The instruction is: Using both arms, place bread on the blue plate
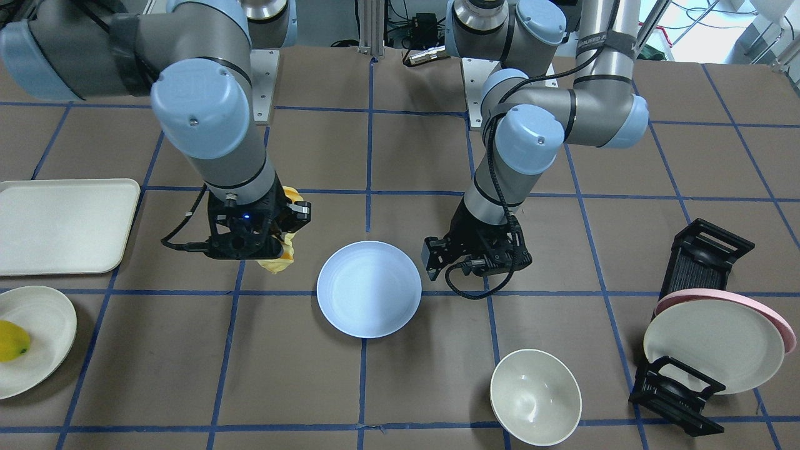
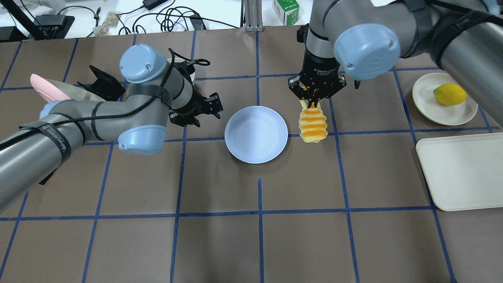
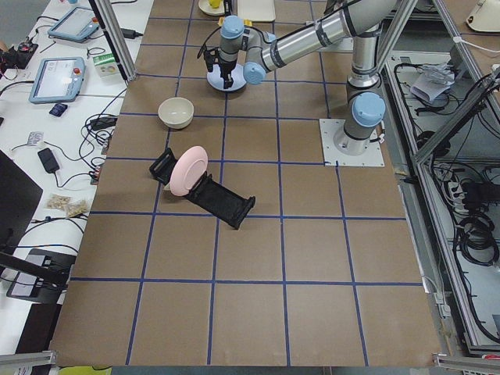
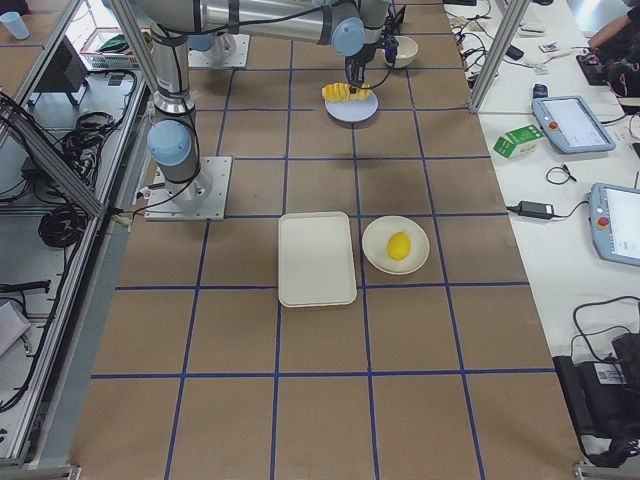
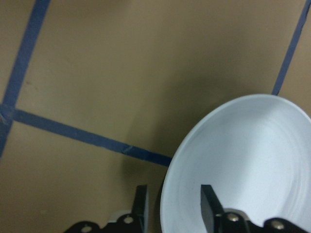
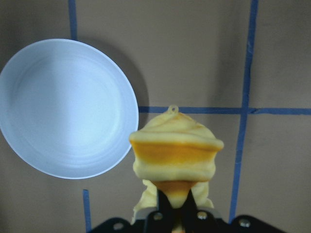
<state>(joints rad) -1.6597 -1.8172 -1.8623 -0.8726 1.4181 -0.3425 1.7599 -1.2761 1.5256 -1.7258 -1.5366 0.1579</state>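
Observation:
The bread (image 2: 313, 125), a ridged orange-topped loaf, hangs lengthwise from my right gripper (image 2: 314, 100), which is shut on its upper end. It hangs above the table just right of the blue plate (image 2: 256, 134) in the overhead view. The right wrist view shows the bread (image 6: 176, 150) below the gripper (image 6: 175, 206), with the blue plate (image 6: 68, 109) to its left. My left gripper (image 2: 192, 116) is open and empty at the plate's left side. In the left wrist view its fingertips (image 5: 209, 204) stand on either side of the plate's rim (image 5: 167, 194).
A cream tray (image 2: 463, 169) and a cream plate (image 2: 432, 108) with a lemon (image 2: 450, 94) lie at the overhead view's right. A cream bowl (image 1: 535, 397) and a black rack (image 1: 700, 256) holding a pink-rimmed plate (image 1: 784, 325) and a cream plate (image 1: 712, 350) stand on my left side.

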